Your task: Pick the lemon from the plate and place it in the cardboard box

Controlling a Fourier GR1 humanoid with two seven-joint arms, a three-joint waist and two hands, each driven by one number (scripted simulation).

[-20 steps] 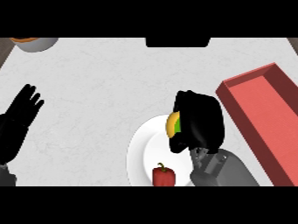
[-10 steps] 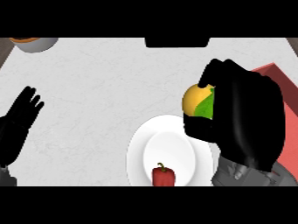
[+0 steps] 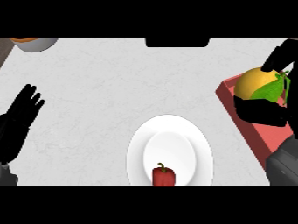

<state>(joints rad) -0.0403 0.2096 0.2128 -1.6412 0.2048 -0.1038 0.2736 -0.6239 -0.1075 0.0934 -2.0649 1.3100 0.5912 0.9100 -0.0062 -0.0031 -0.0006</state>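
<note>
A yellow lemon (image 3: pixel 255 81) with a green leaf hangs in the air at the right, over the far end of the red box (image 3: pixel 241 114). My right hand (image 3: pixel 285 105) is shut on it, fingers and thumb curled round its sides. The white plate (image 3: pixel 144 148) lies in the lower middle of the counter. My left hand (image 3: pixel 12 124) rests open at the left edge, fingers up.
A red bell pepper (image 3: pixel 163 175) stands on the plate's near part. A bowl (image 3: pixel 33 43) with something orange sits at the far left corner. A dark object (image 3: pixel 177 42) lies at the counter's far edge. Dark wood borders the counter's left.
My right hand has lifted the lemon off the plate and carried it up and to the right, over the red box. The left hand has stayed in place.
</note>
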